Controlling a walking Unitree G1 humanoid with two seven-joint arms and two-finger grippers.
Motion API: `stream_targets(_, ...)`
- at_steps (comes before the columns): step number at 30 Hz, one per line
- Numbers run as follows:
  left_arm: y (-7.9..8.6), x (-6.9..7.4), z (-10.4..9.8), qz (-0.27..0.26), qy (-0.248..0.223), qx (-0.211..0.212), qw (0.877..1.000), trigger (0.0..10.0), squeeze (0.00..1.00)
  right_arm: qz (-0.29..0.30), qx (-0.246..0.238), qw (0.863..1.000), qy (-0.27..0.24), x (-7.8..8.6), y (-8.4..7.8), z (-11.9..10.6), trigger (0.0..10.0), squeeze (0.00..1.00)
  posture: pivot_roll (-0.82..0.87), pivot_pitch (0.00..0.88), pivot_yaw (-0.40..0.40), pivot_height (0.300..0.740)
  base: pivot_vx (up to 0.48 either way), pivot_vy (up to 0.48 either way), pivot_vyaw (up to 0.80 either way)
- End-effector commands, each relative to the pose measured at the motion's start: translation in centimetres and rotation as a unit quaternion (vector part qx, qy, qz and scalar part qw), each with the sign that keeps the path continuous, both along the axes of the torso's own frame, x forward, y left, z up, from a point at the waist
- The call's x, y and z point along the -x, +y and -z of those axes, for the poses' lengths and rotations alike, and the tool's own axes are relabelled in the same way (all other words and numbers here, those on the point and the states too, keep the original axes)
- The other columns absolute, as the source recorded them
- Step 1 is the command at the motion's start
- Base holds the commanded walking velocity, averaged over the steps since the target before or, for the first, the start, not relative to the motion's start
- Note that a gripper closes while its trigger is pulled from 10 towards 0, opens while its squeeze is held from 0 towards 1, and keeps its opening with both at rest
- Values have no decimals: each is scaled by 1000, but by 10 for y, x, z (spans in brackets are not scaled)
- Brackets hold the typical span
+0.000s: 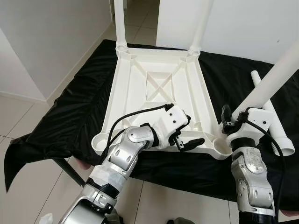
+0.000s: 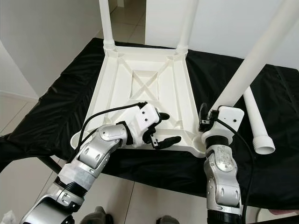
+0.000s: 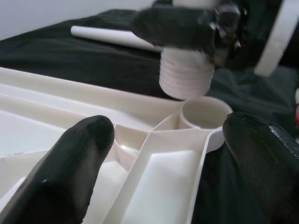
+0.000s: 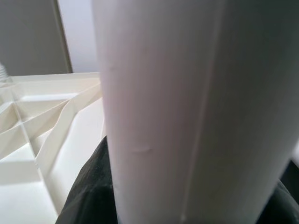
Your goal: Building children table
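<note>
The right gripper clamps a long white plastic leg; its threaded end should descend squarely into the upturned white tabletop's near-right corner socket. The left gripper, fingers spread, hovers above the tabletop's near edge.

The white plastic tabletop lies upside down on the black cloth, ribs up. Two legs stand in its far corner sockets. A third leg tilts just above the near right socket. A fourth leg lies flat near the cloth's right edge.
</note>
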State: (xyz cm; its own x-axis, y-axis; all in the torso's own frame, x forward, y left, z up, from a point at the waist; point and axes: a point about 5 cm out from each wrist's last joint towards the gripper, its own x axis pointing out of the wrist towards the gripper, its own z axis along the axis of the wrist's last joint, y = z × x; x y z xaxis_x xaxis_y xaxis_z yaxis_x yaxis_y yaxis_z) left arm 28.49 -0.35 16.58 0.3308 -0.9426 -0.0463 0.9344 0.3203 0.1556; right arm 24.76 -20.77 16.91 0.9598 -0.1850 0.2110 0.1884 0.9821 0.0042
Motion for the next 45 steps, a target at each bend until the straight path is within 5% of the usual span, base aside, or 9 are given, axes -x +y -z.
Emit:
stream_targets(1, 5, 10, 2, 67, 22, -3, 998, 10000, 0, -6, -7, 1000, -9, 6, 1, 0, 10000, 0, 15, 0, -20, 740, 0, 0, 0)
stream_targets(11, 8, 22, 0, 89, 49, 10, 995, 10000, 0, -7, -1, 999, 32, 25, -4, 18, 10000, 0, 4, 0, -20, 740, 0, 0, 0)
stream_targets(25, 8, 33, 2, 96, 57, 4, 994, 10000, 0, -32, 21, 997, 73, 16, -8, 40, 10000, 0, 8, 0, -17, 740, 0, 0, 0)
stream_targets(35, 8, 34, 1, 81, 57, -4, 995, 10000, 0, -100, 75, 987, 98, 7, 0, 50, 10000, 0, 22, 1, -20, 740, 0, 0, 0)
stream_targets(45, 11, 33, -2, 77, 50, -6, 996, 10000, 0, -182, 113, 970, 113, 23, 8, 59, 10000, 0, 22, 5, -15, 740, 0, 0, 0)
